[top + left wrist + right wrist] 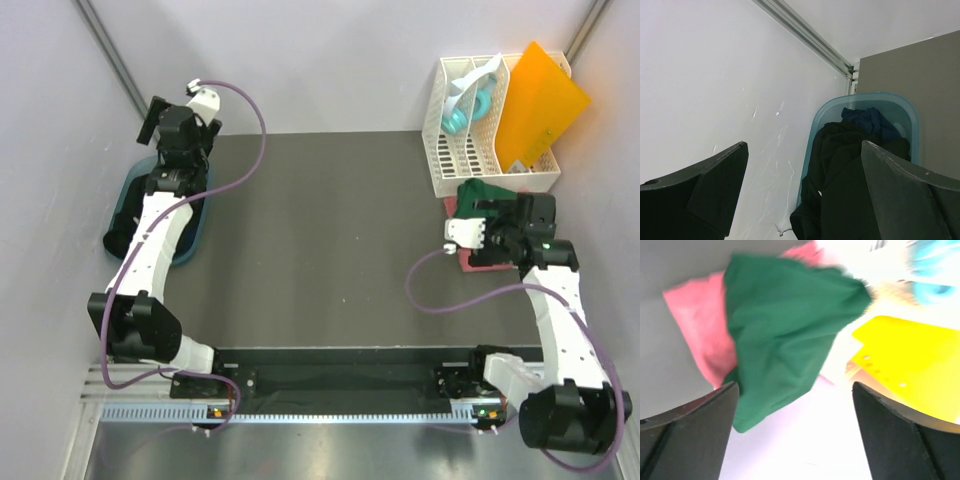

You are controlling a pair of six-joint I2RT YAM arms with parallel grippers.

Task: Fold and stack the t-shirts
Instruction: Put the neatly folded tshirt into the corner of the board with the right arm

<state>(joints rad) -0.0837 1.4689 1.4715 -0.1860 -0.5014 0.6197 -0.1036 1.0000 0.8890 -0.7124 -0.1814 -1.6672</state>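
The right pincer (793, 385) is hanging open and empty over the green shirt (785, 325), which is lying on the pink shirt (695, 325) beside the rack (450, 150), apparently forming the stack, while the left pincer (802, 150) is gaping above dark shirts (840, 165) waiting in the bin (812, 130).

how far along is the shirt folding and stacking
Done so far: the green shirt lies on the pink shirt beside the white rack, a stack of two. In hand: nothing; the right gripper is open above that stack and the left gripper open over the blue tub. To do: the dark shirts bunched in that tub.
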